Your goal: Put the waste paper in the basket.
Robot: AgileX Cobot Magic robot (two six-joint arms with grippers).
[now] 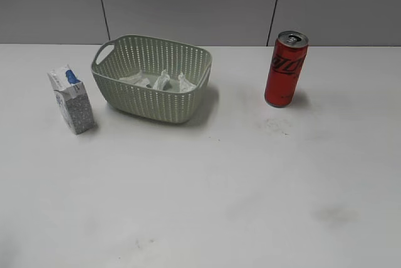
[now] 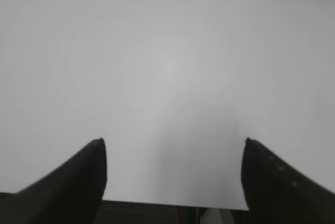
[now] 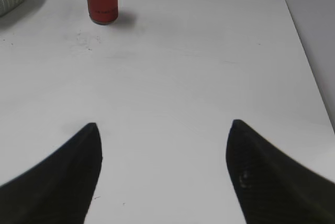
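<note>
Three wads of waste paper (image 1: pixel 161 81) can be seen lying on the floor of the basket (image 1: pixel 150 102), side by side in a row, and no paper is seen left on the table (image 1: pixel 207 193). The basket sits toward the back left of the table. Just beside it on the left a white-and-blue speckled packet (image 1: pixel 72 100) is standing, and well apart on the right a red can (image 1: pixel 286 69) is standing upright. In the exterior view no arm is seen at all. In the left wrist view the left gripper (image 2: pixel 174 143) is held wide apart with nothing between its fingers, over bare table, with only a corner of the packet at the top edge. In the right wrist view the right gripper (image 3: pixel 164 124) is spread wide too and is holding nothing, with the can far ahead and a bit of the basket at the top left corner. The job looks done, so the best thing to be done now is very little: the arms should be kept back and low, the basket should not be bumped, and the can should not be knocked over.
</note>
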